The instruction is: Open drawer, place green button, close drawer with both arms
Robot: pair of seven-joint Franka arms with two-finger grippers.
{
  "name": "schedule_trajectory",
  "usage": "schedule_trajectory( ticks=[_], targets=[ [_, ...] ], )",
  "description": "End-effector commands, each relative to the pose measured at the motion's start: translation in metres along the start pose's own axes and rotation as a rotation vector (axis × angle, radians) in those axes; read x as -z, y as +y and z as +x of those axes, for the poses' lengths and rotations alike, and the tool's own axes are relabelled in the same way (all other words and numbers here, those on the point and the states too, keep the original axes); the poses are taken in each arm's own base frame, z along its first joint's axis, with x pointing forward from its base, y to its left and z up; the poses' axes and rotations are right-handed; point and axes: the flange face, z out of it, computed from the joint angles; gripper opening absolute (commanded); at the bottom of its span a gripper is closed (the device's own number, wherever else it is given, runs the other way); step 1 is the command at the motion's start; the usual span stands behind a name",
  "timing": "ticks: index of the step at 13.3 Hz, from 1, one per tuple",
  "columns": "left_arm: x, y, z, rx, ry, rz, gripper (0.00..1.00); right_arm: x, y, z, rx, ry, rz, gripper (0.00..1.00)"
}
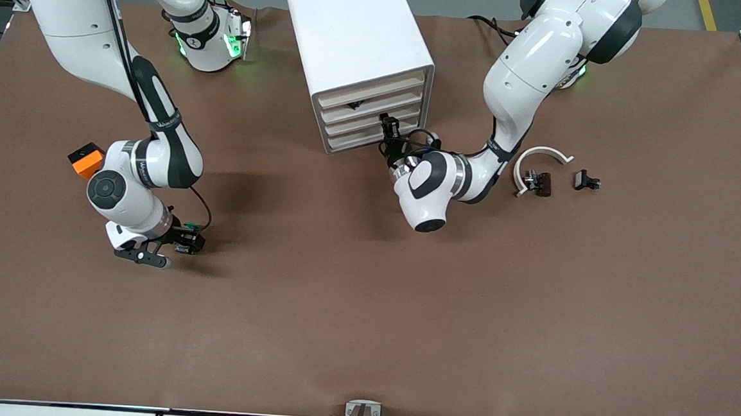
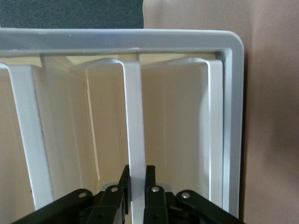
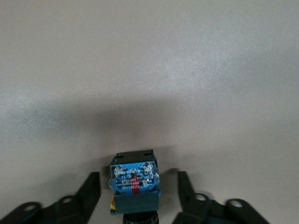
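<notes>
The white cabinet (image 1: 355, 33) stands at the table's back middle with four alike drawers. My left gripper (image 1: 388, 129) is at the front of the third drawer (image 1: 353, 128), which lines up with the other three. In the left wrist view my left gripper (image 2: 137, 182) is shut on that drawer's white front lip (image 2: 135, 121). The button (image 1: 190, 228) lies on the table toward the right arm's end. In the right wrist view its blue-grey body (image 3: 134, 179) sits between the open fingers (image 3: 91, 186) of my right gripper (image 3: 138, 189), untouched. My right gripper (image 1: 185, 240) is low over it.
An orange block (image 1: 87, 160) lies beside the right arm's elbow. Toward the left arm's end lie a white curved piece (image 1: 541, 157), a dark brown clip (image 1: 539, 182) and a small black part (image 1: 586, 180). The brown mat (image 1: 364, 310) covers the table.
</notes>
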Motion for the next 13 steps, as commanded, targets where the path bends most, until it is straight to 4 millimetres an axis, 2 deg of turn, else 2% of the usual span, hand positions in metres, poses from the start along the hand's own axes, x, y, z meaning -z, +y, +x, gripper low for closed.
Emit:
schedule_trajectory(
  ticks=[1,3,4,6,8,10,13],
  targets=[
    [0.013,-0.001,-0.006,-0.014,-0.021,0.003,0.00,0.000,-0.005,-0.005,-0.035,0.003,0.000,0.00],
    [0.031,-0.004,-0.010,-0.029,-0.044,-0.024,0.00,0.010,-0.010,-0.004,-0.041,-0.002,0.001,0.00],
    [0.043,0.000,-0.008,-0.031,-0.066,-0.032,0.00,0.026,-0.022,-0.002,-0.062,-0.011,-0.001,0.00],
    [0.066,0.007,-0.005,-0.038,-0.105,-0.045,0.00,0.076,-0.063,-0.001,-0.138,-0.041,-0.010,0.00],
    [0.089,0.009,-0.002,-0.044,-0.148,-0.073,0.00,0.122,-0.106,-0.008,-0.235,-0.088,-0.039,0.00],
    [0.109,0.009,0.002,-0.049,-0.184,-0.097,0.00,0.158,-0.161,-0.035,-0.307,-0.075,-0.037,0.00],
    [0.130,0.008,0.004,-0.055,-0.229,-0.137,0.00,0.203,-0.226,-0.081,-0.403,-0.064,-0.024,0.00]
  ],
)
